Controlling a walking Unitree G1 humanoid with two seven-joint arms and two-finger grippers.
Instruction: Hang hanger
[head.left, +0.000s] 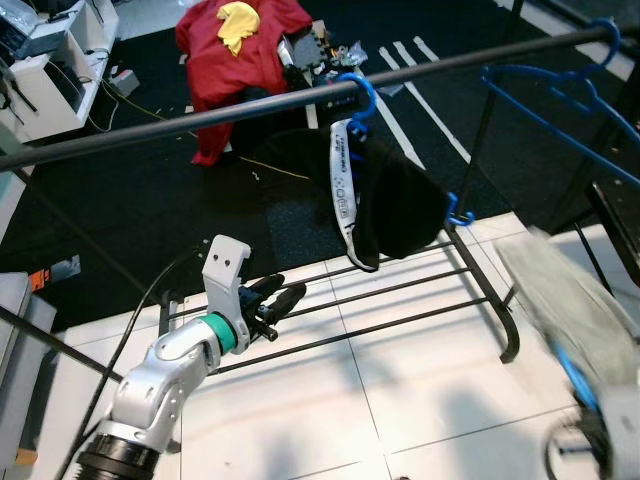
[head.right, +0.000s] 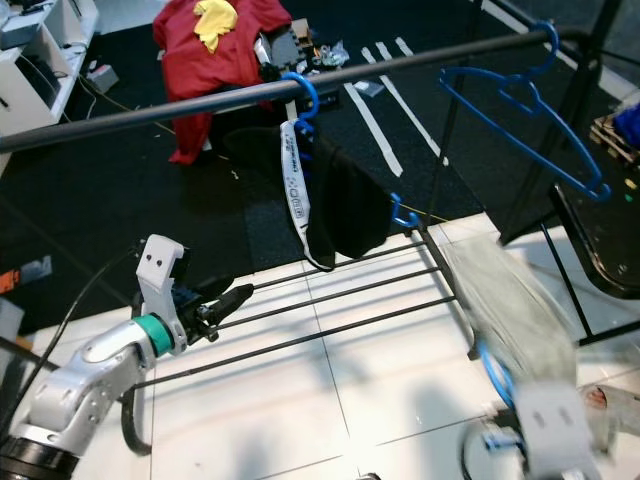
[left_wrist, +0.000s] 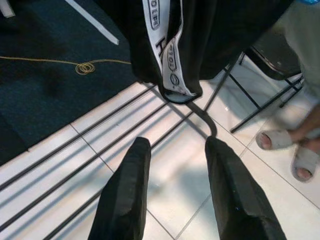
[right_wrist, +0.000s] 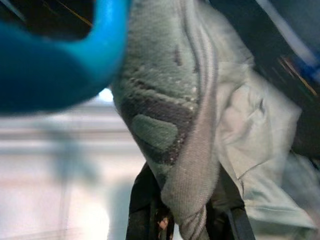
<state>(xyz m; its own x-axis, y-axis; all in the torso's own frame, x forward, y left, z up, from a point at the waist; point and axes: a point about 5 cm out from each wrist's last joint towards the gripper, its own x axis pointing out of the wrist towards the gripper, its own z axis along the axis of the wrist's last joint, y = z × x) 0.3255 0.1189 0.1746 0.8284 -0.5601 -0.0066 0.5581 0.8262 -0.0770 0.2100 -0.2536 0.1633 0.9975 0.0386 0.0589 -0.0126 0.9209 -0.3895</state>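
Left eye view: left hand (head.left: 283, 303) on the silver arm sits low over the white tiled floor (head.left: 400, 400), its two black fingers (left_wrist: 125, 195) parted with nothing between them. Ahead of the fingertips run the thin black lower bars of the clothes rack (head.left: 400, 290). Above and beyond that hand the long black horizontal rack rail (head.left: 180, 125) crosses the scene. To the right of the left hand, higher up, a blue plastic hanger hook (head.left: 360, 100) is over the rail, carrying a black garment with a white printed band (head.left: 385, 205); in the left wrist view this garment hangs just past the fingertips. Behind the rail, far from the hand, a red cloth with a yellow piece on top (head.left: 240, 40) lies on the dark carpet (head.left: 120, 200). Further right an empty blue wire-shaped hanger (head.right: 520, 105) hangs near the rail's end. A person's sandalled feet (left_wrist: 295, 150) stand on the tiles off to one side of the left fingers. Right hand (right_wrist: 187, 220) is low at the far right, blurred; its fingers are closed on a grey-green knitted garment (right_wrist: 170, 115), which sits on a blue plastic hanger (right_wrist: 55, 60) close to the hand, well below the rail and not on it.
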